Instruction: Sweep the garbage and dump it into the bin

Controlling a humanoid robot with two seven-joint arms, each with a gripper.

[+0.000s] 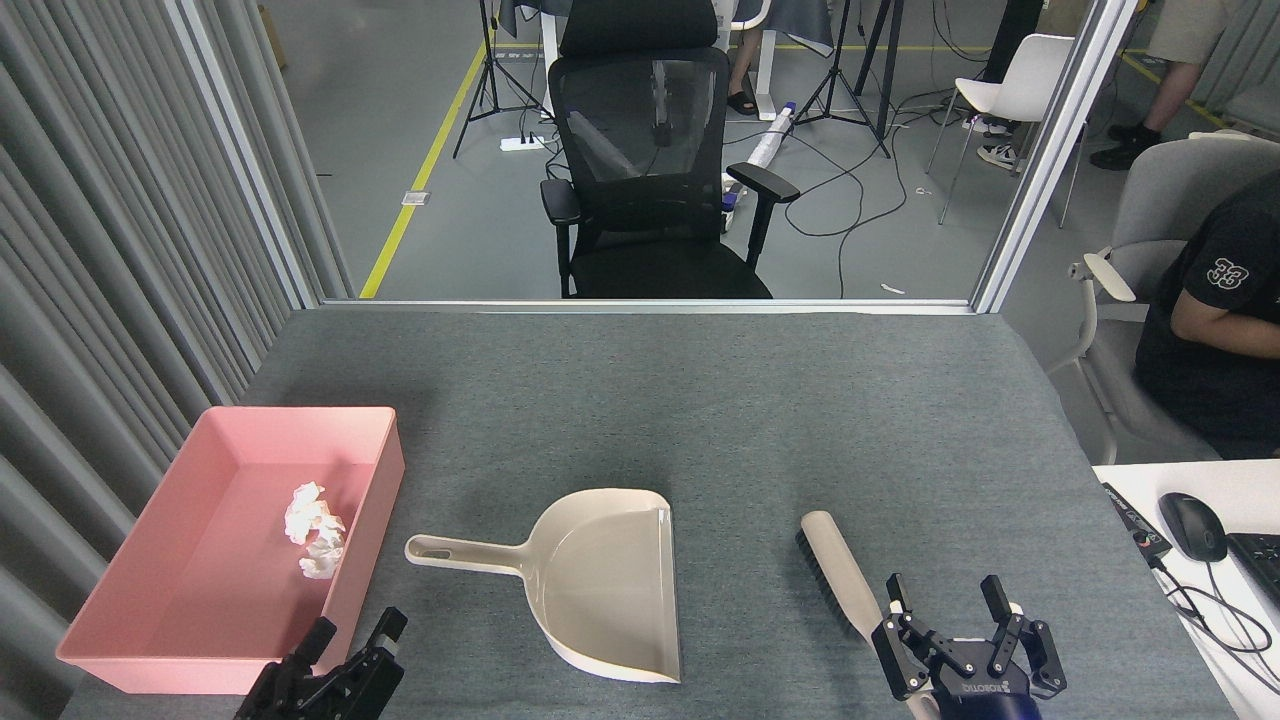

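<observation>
The pink bin stands at the table's left, and the white crumpled garbage lies inside it near its right wall. A beige dustpan lies empty at the table's centre, its handle pointing left. To its right lies a beige brush with dark bristles. My left gripper stands open at the bottom edge, below the dustpan handle and apart from it. My right gripper is open over the brush's handle end, holding nothing.
A black office chair stands beyond the table's far edge. A seated person in a black shirt is at the right. A white desk with a mouse adjoins the table's right side. Grey curtain lines the left.
</observation>
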